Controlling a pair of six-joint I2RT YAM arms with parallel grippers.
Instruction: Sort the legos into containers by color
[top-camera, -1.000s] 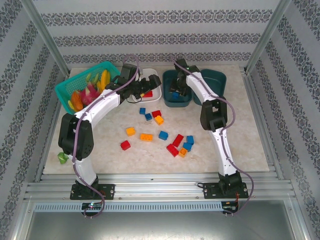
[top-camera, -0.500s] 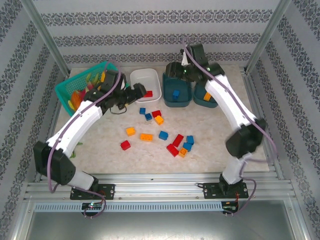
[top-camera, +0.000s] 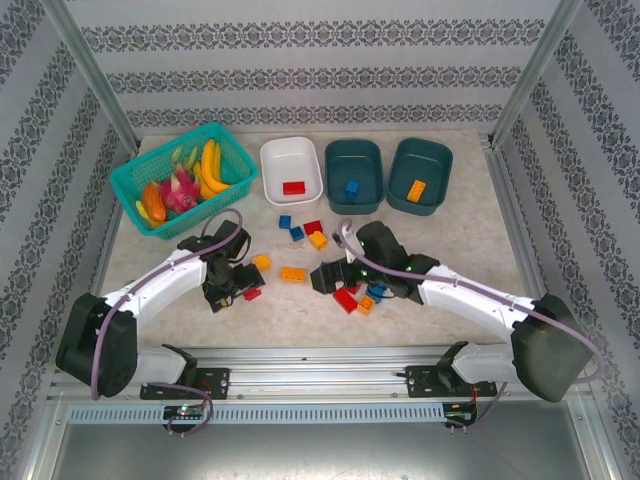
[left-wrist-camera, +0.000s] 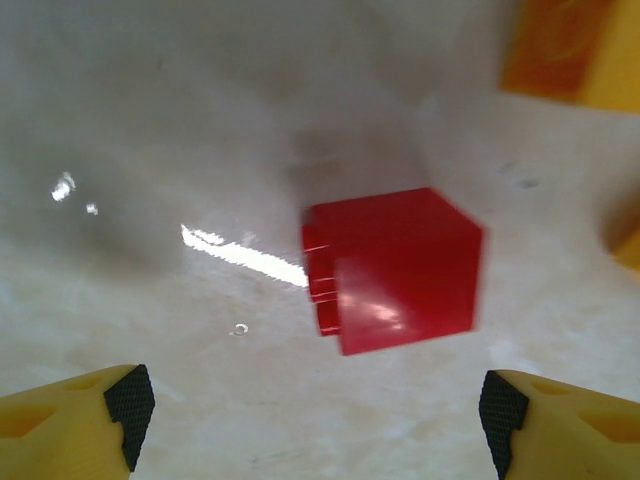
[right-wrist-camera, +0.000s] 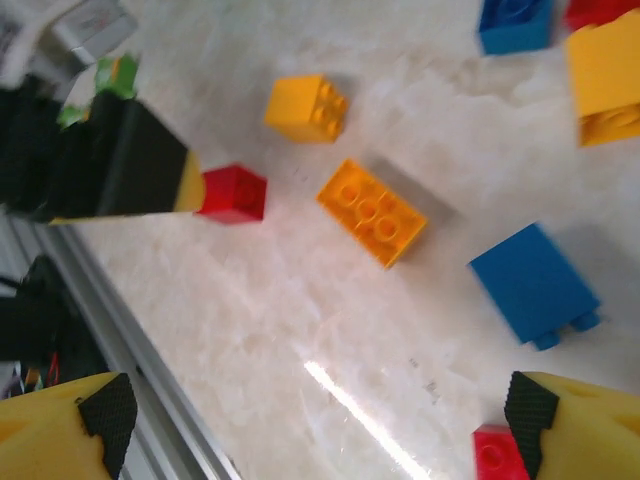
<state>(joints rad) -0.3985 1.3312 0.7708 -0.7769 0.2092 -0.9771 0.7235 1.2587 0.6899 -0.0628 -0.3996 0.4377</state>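
The white tub (top-camera: 290, 165) holds a red lego (top-camera: 294, 187). A blue lego (top-camera: 352, 187) lies in the middle teal tub (top-camera: 354, 160), and an orange lego (top-camera: 415, 190) lies in the right teal tub (top-camera: 420, 157). Several loose legos lie mid-table. My left gripper (top-camera: 228, 290) is low and open, just left of a red lego (top-camera: 250, 292). In the left wrist view that red lego (left-wrist-camera: 400, 270) lies ahead of the open left gripper (left-wrist-camera: 315, 410), not between the fingers. My right gripper (top-camera: 325, 278) (right-wrist-camera: 320, 415) is open over bare table, near an orange lego (right-wrist-camera: 372, 212) and a blue lego (right-wrist-camera: 535, 283).
A turquoise basket (top-camera: 128, 203) of toy fruit stands at the back left. A cluster of red, blue and orange bricks (top-camera: 360, 296) lies under the right wrist. The table's front rail (top-camera: 320, 355) runs well clear of both grippers.
Both arms have swung down from the tubs to the loose legos. The right gripper has opened and an orange lego now lies in the right teal tub. The left gripper reached the red lego.
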